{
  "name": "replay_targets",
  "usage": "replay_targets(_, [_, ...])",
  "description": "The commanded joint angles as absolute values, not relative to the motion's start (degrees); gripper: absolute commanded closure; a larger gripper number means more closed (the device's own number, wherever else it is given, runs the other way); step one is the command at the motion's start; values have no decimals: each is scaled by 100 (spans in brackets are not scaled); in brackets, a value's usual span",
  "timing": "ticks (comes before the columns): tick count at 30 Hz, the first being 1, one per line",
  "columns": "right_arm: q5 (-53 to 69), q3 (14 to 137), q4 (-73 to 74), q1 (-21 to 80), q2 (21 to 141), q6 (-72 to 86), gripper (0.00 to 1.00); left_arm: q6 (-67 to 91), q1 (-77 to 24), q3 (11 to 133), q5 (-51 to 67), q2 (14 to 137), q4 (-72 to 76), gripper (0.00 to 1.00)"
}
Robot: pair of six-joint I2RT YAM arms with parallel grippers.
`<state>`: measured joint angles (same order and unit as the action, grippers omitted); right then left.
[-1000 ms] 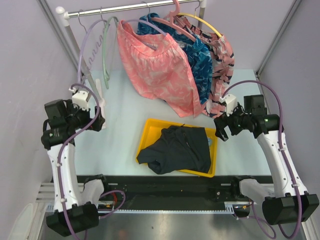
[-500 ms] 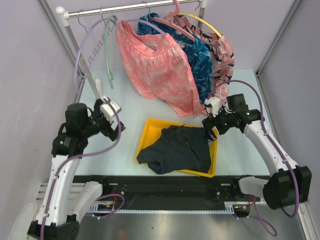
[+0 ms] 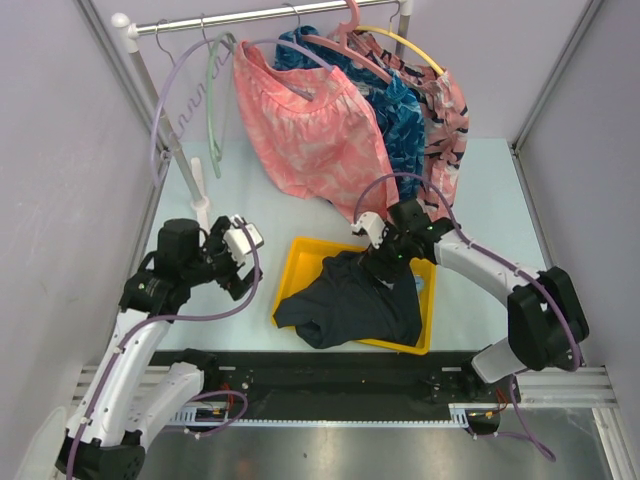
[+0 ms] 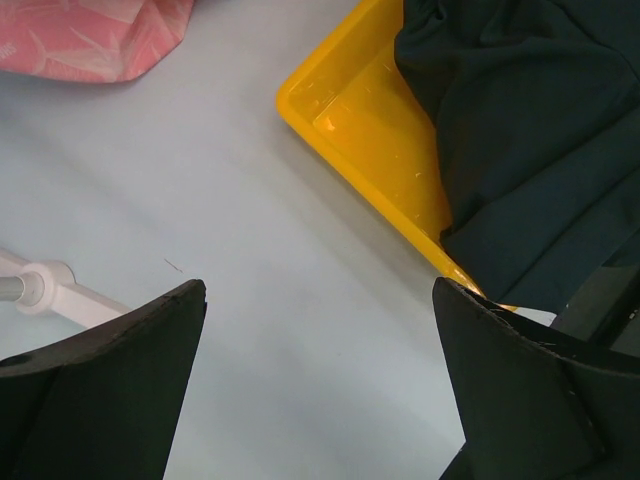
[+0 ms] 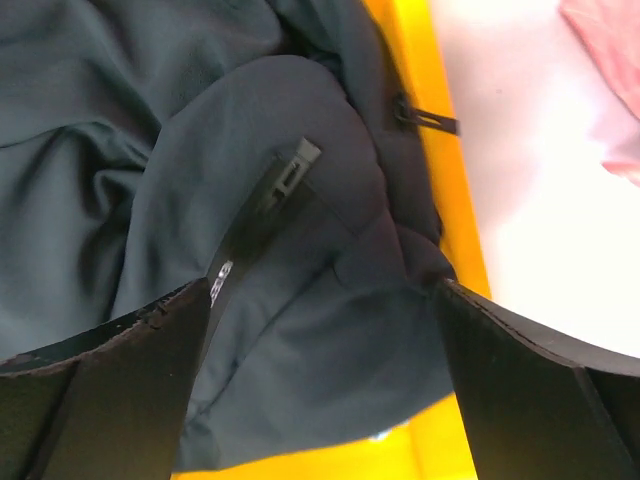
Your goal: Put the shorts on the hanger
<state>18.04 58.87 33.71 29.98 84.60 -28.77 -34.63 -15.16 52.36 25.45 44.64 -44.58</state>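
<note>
The dark shorts [image 3: 355,305] lie crumpled in the yellow tray [image 3: 296,258], spilling over its near left rim. The pale mint-green hanger [image 3: 213,100] hangs on the rail at the back left. My right gripper [image 3: 384,262] is open just above the shorts' far edge. In the right wrist view its fingers straddle the dark fabric [image 5: 300,250] and a zip pocket, gripper [image 5: 322,285] holding nothing. My left gripper [image 3: 243,275] stands open over bare table left of the tray. In the left wrist view, the gripper [image 4: 320,290] has the tray corner [image 4: 380,140] and shorts [image 4: 530,130] ahead of it.
On the rail [image 3: 250,15] hang a pink patterned garment [image 3: 315,130], a blue one [image 3: 400,110], a lavender wavy hanger [image 3: 175,110] and a pink hanger [image 3: 345,45]. The rack's white foot [image 4: 40,285] stands near my left gripper. Walls close both sides.
Both arms have swung inward from the table's sides. The right gripper moved left and down over the shorts. The left gripper moved right toward the tray's left edge.
</note>
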Motion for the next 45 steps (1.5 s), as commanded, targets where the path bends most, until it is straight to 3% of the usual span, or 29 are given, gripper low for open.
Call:
replay_targets(1, [1582, 5915, 3015, 3181, 8622, -3103, 15, -3419, -1582, 5133, 2452, 4351, -4192, 0])
replay_targets(3, [1582, 5915, 3050, 3234, 8570, -3103, 33, -3410, -1600, 5098, 2470, 4316, -4219, 0])
replay_targets(4, [1617, 5915, 3085, 3243, 8508, -3094, 55, -3393, -1600, 5098, 2505, 4315, -4262, 0])
replay_targets(5, [1626, 5932, 3120, 3278, 8438, -3094, 66, -3384, -1617, 5080, 2505, 4307, -4280, 0])
replay_targets(6, [1635, 5976, 3164, 3278, 8229, -3094, 86, -3375, -1626, 5080, 2522, 4307, -4289, 0])
replay_targets(8, [1644, 6055, 3225, 3287, 7938, -3050, 100, -3366, -1661, 5115, 2557, 4315, -4307, 0])
replay_targets(19, [1284, 6732, 3006, 3208, 5724, -2673, 100, -3199, -2398, 5370, 2769, 4772, -4043, 0])
replay_targets(27, [1142, 7250, 2505, 3322, 5045, -2329, 100, -2664, -3304, 5536, 2575, 5272, -3139, 0])
replay_targets(33, [1608, 7593, 2750, 3752, 4861, -3040, 100, -2338, -3691, 6213, 2443, 5870, -2339, 0])
replay_targets(40, [1942, 7691, 4383, 4298, 4763, -4183, 100, -2354, -3988, 7013, 2882, 6732, -2074, 0])
replay_targets(45, [2337, 7348, 6261, 4447, 4764, -5147, 100, -2813, -4596, 6488, 3006, 7084, -2067, 6])
